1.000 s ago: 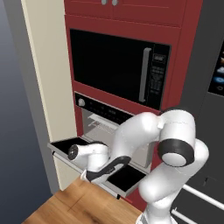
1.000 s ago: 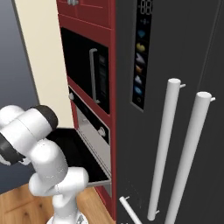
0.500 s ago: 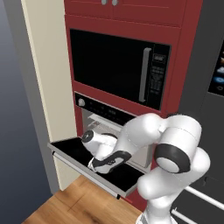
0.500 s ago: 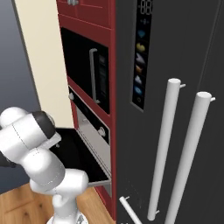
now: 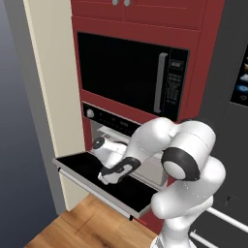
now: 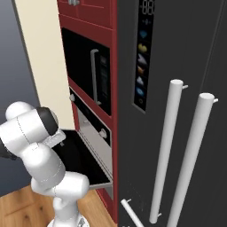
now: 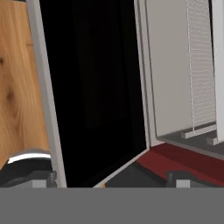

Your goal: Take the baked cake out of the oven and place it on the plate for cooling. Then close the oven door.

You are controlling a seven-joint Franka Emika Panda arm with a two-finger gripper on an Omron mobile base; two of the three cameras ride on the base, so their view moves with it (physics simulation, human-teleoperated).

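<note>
One oven door (image 5: 92,175), dropped flat and fully open, hinged along its lower edge; its black glass panel faces up over the wood floor (image 5: 92,230). One long bar handle (image 5: 87,186) runs along the door's near edge. One claw (image 5: 107,177), hovering just above the door panel, near its middle; jaws spread wide, released, nothing between them and no contact with the door that can be made out. In the hand view the two dark fingertips (image 7: 33,179) sit at the bottom edge, well apart, with the black door glass (image 7: 94,87) between and beyond them. One oven (image 5: 121,145) behind the door: light grey cavity open, one wire rack (image 7: 201,65) visible against the cavity wall in the hand view. Cake not discernible inside; arm covers much of the opening. Black control strip (image 5: 114,122) above the cavity, one silver knob (image 5: 89,113) seen at its left end in the left base view. One black microwave (image 5: 131,72) above, one vertical grey handle (image 5: 159,83). Two tall pale fridge handles (image 6: 166,150) far right.
</note>
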